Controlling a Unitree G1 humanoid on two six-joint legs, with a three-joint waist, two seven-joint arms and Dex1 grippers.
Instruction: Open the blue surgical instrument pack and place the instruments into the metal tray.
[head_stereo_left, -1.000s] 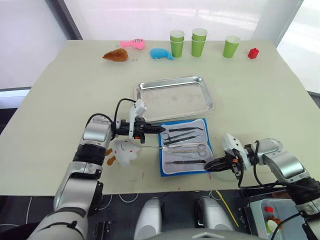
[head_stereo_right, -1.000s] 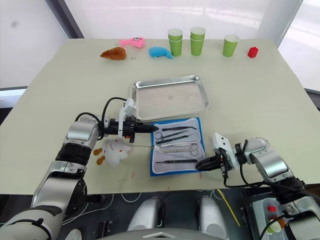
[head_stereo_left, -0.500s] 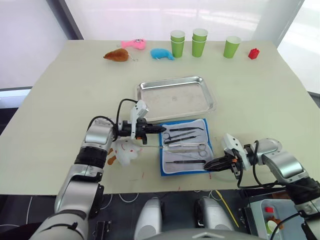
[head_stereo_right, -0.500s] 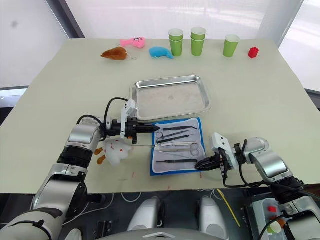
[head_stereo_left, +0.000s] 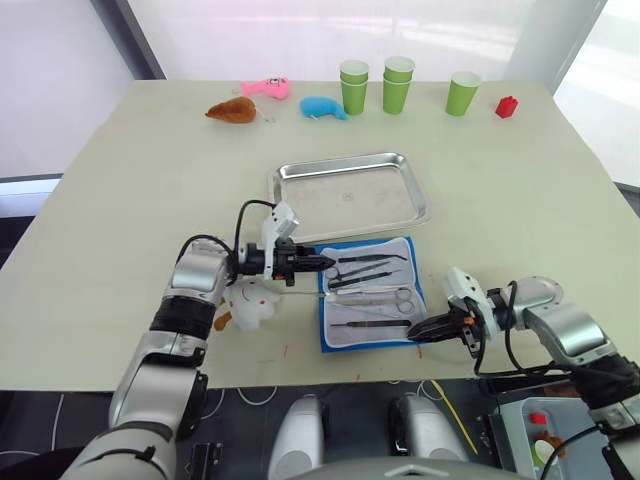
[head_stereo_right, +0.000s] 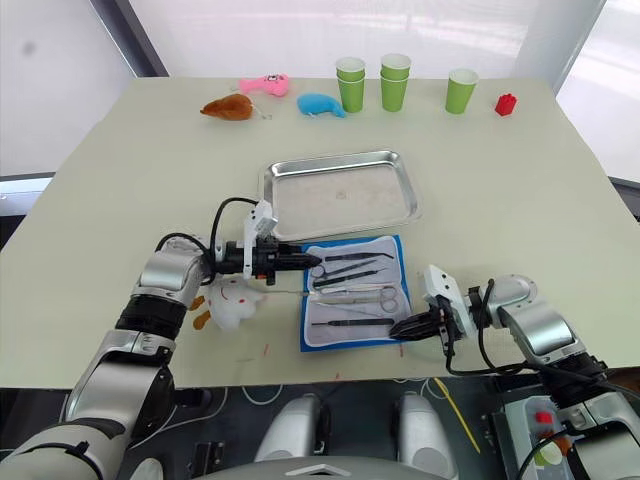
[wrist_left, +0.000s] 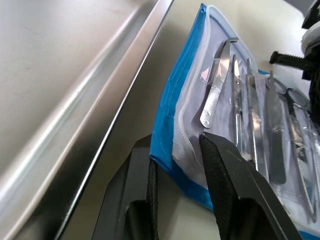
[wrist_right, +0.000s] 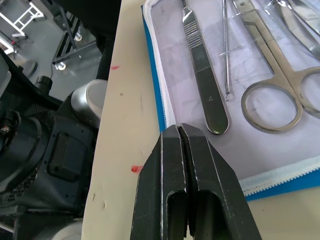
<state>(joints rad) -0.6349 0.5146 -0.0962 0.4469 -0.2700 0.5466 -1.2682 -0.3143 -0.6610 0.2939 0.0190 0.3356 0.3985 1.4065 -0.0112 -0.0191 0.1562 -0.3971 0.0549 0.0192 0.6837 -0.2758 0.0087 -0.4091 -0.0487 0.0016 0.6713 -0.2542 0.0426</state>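
Head views: blue surgical instrument pack (head_stereo_left: 368, 293) lies open at table's near edge, just below empty metal tray (head_stereo_left: 350, 195); left gripper (head_stereo_left: 325, 261) has edged inward to pack's left rim over last second. Instruments (head_stereo_left: 365, 283) untouched in lining.

Left wrist: fingers (wrist_left: 225, 165) part-open, straddling pack's corner edge, not clamped.

Right wrist: right gripper (wrist_right: 182, 131) pressed closed at pack's zipper edge, whether pinching it unclear. Unloading not begun.

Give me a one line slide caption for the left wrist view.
Left end effector straddling the corner of the open blue surgical instrument pack beside the metal tray.
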